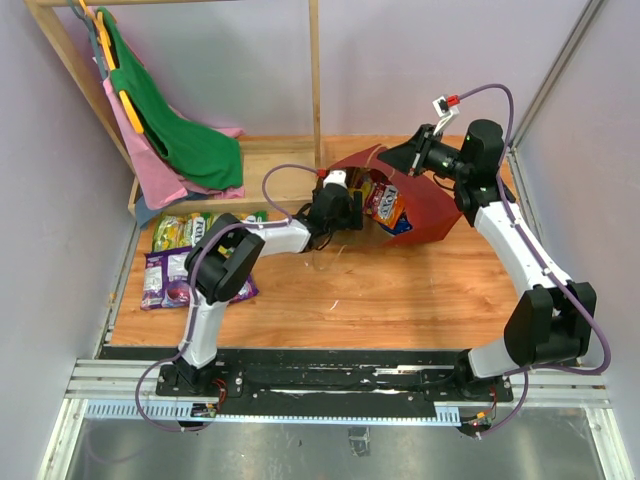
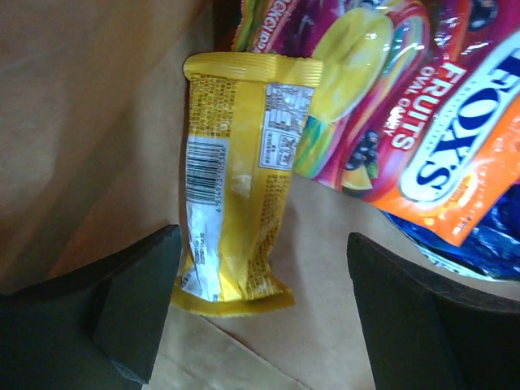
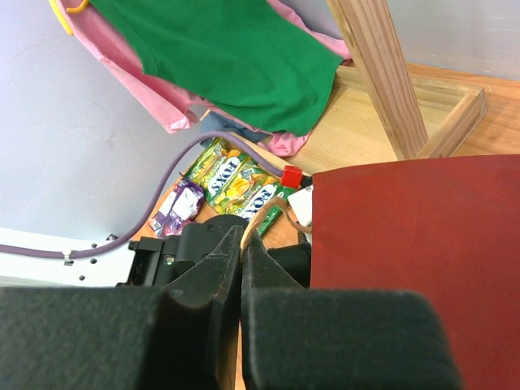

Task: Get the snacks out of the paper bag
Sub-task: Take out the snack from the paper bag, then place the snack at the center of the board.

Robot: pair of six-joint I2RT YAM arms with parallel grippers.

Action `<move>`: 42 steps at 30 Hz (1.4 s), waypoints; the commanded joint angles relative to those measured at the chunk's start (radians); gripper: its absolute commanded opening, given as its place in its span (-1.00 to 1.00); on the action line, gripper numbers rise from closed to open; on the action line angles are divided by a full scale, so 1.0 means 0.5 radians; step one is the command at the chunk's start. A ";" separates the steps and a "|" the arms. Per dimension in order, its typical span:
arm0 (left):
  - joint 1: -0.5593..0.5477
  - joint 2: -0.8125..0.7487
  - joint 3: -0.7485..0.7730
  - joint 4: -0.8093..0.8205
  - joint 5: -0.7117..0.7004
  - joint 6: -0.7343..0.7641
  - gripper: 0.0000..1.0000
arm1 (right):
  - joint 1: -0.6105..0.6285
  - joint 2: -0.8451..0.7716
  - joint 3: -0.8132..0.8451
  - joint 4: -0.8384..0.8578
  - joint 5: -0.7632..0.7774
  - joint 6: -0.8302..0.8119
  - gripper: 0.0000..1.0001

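Note:
The dark red paper bag (image 1: 425, 205) lies on its side at the back right, mouth facing left, with snacks (image 1: 385, 205) showing inside. My left gripper (image 1: 352, 210) is at the mouth. In the left wrist view it is open (image 2: 264, 268) on the brown kraft inside (image 2: 97, 122), with the lower end of a yellow packet (image 2: 236, 179) between the jaws. A pink-orange Fox's Fruits packet (image 2: 406, 106) and a blue bag (image 2: 487, 236) lie behind. My right gripper (image 3: 244, 244) is shut on the tan loop handle (image 3: 272, 207) beside the red bag wall (image 3: 414, 244).
Green packets (image 1: 185, 232) and purple packets (image 1: 165, 280) lie on the table at the left. Green and pink cloths (image 1: 170, 130) hang on a wooden rack (image 1: 316, 80) at the back left. Walls close in both sides.

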 commanded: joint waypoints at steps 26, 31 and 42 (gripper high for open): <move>-0.065 -0.385 -0.263 -0.009 -0.162 0.168 -0.42 | 0.019 -0.064 -0.010 0.099 -0.016 0.025 -0.98; -0.074 -0.758 -0.545 -0.039 -0.181 0.177 -0.43 | 0.019 -0.072 -0.014 0.104 -0.016 0.026 -0.99; -0.072 -1.714 -1.085 -0.645 -0.338 0.054 -0.40 | 0.020 -0.075 -0.011 0.130 -0.030 0.052 -0.99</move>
